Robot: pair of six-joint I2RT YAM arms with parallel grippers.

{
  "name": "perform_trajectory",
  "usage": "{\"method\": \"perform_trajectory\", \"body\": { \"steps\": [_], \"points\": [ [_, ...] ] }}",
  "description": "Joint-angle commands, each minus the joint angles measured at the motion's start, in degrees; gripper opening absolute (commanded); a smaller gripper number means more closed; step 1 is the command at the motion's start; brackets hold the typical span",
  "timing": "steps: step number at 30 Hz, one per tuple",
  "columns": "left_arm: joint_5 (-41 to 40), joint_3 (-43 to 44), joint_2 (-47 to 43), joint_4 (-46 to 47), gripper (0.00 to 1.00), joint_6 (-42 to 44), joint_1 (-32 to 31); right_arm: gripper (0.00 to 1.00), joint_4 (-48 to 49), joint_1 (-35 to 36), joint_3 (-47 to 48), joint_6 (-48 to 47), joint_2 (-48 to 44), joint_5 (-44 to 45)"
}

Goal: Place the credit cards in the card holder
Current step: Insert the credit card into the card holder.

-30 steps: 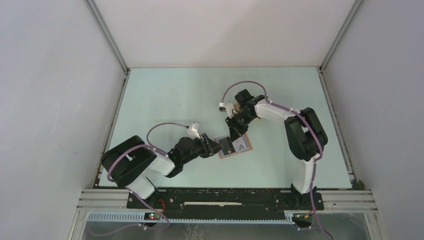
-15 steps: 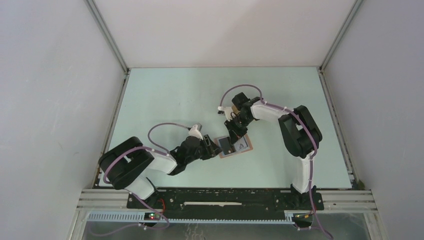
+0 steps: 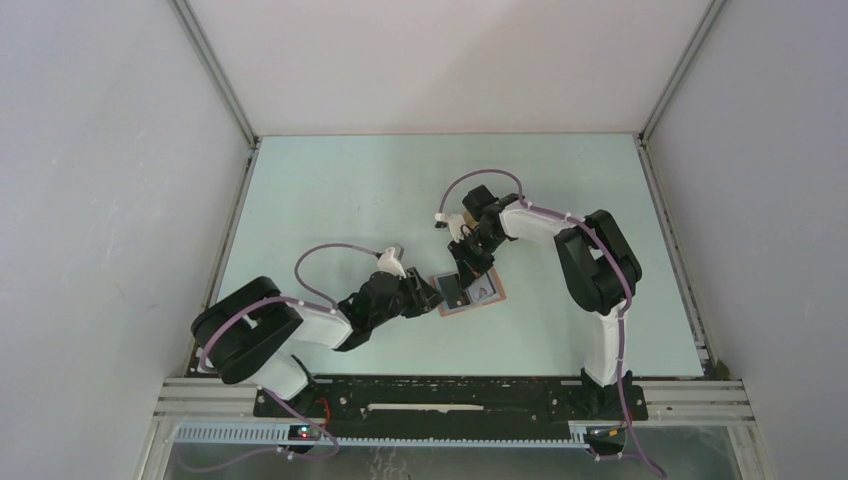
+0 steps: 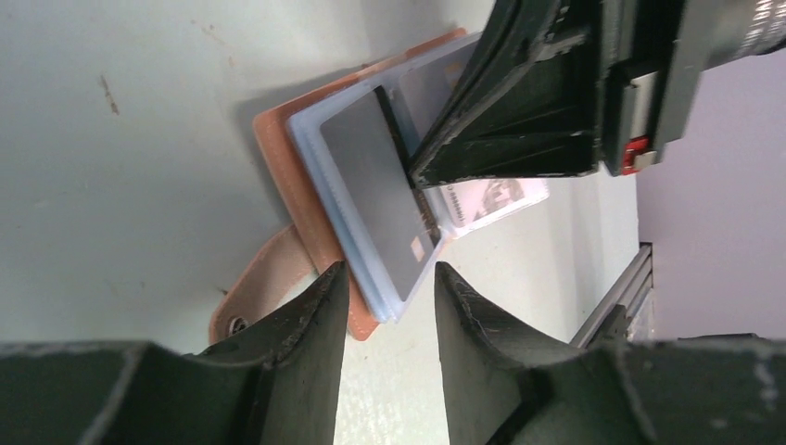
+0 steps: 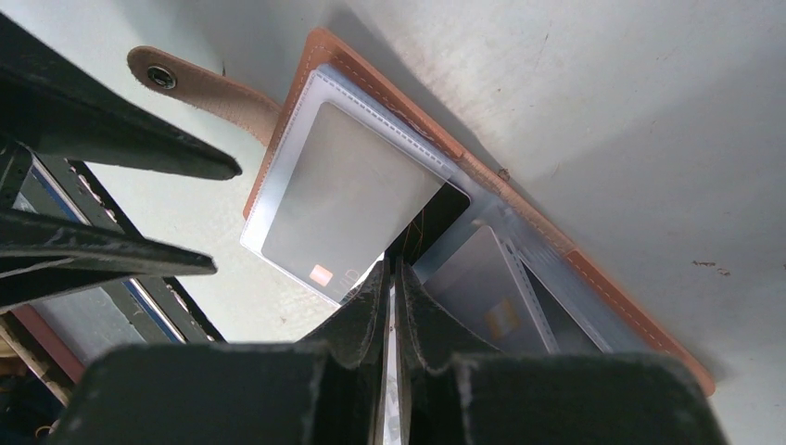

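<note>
The reddish-brown card holder (image 3: 490, 295) lies open on the table, its strap tab (image 5: 199, 83) pointing away from it. A grey credit card (image 5: 343, 209) sits in one clear sleeve, and another card (image 5: 482, 297) sits in the sleeve beside it. My right gripper (image 5: 391, 271) is shut, and its tips touch the holder's centre fold. The second card's printed face (image 4: 496, 197) shows in the left wrist view. My left gripper (image 4: 389, 280) is open, its fingertips either side of the holder's near corner (image 4: 371, 320).
Pale green table (image 3: 330, 200) with grey walls on three sides and a metal rail (image 3: 450, 390) along the near edge. The two grippers sit close together over the holder, the left one (image 3: 428, 293) just beside the right one (image 3: 466, 272).
Both arms' elbows have shifted a little to the left. Both grippers have stayed at the holder, and the right one has stayed shut.
</note>
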Motion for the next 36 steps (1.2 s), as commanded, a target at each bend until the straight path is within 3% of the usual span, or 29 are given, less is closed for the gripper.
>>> {"method": "perform_trajectory", "body": {
  "steps": [1, 36],
  "points": [
    [-1.82, -1.05, -3.63, 3.38, 0.44, 1.95, -0.34, 0.12, -0.54, 0.5, 1.6, 0.22, 1.05, 0.99],
    [-0.51, 1.95, 1.18, 2.67, 0.44, 1.43, -0.38, 0.12, -2.01, -0.46, 2.4, -0.12, 0.89, -0.47]
  ]
}}
